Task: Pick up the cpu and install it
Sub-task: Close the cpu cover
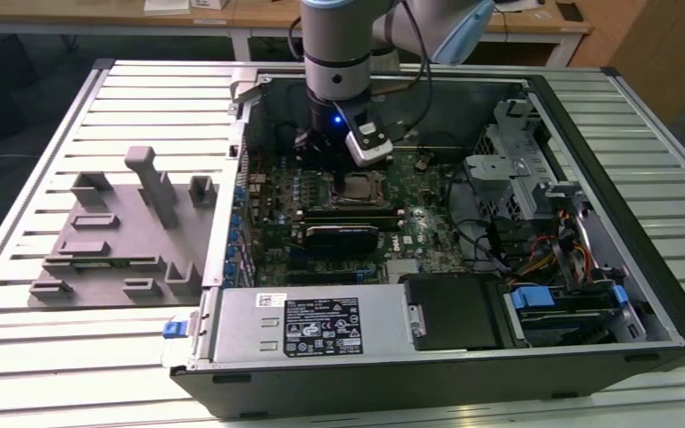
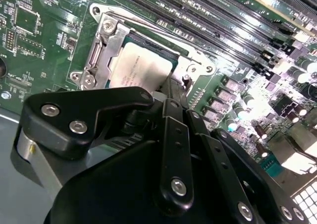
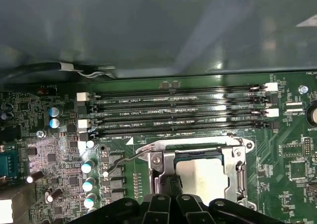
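Observation:
The cpu (image 3: 205, 177), a flat silver square, lies inside the metal socket frame (image 3: 162, 160) on the green motherboard. The exterior view shows the cpu (image 1: 357, 189) in the middle of the open computer case. My gripper (image 3: 172, 180) hangs straight above the socket, its black fingers drawn together and shut at one edge of the chip. In the second wrist view the gripper (image 2: 177, 83) reaches down to the rim of the cpu (image 2: 138, 68), beside the socket frame (image 2: 106, 40). I see nothing held between the fingers.
Long memory slots (image 3: 178, 112) run beside the socket. The case holds a power supply with a white label (image 1: 307, 325), a drive cage (image 1: 521, 169) and cables (image 1: 533, 259). A grey moulded fixture (image 1: 117, 232) lies on the slatted table at the exterior view's left.

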Tool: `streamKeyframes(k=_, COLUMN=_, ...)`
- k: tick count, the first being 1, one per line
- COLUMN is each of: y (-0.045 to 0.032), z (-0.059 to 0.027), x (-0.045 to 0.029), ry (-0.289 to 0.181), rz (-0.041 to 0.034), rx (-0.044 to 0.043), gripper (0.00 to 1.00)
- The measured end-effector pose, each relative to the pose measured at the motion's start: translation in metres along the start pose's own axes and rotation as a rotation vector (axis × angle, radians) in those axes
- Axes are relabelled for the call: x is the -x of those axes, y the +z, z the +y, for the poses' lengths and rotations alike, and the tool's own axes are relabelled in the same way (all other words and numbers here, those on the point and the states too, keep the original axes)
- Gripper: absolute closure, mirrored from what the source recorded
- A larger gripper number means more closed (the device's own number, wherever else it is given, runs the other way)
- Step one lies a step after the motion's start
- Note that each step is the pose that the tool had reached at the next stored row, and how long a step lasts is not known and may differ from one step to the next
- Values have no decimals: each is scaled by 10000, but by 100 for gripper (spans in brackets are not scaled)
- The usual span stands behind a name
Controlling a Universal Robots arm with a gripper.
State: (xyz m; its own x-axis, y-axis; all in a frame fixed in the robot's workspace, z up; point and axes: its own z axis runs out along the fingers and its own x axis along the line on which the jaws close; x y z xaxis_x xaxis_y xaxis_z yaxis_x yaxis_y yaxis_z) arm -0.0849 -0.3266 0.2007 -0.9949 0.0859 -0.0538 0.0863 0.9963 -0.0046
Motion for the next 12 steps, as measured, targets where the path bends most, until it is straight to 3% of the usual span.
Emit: streamKeyframes(k=12, y=15, z=0, x=-1, ry=-15, rz=0, rx=1, gripper=89)
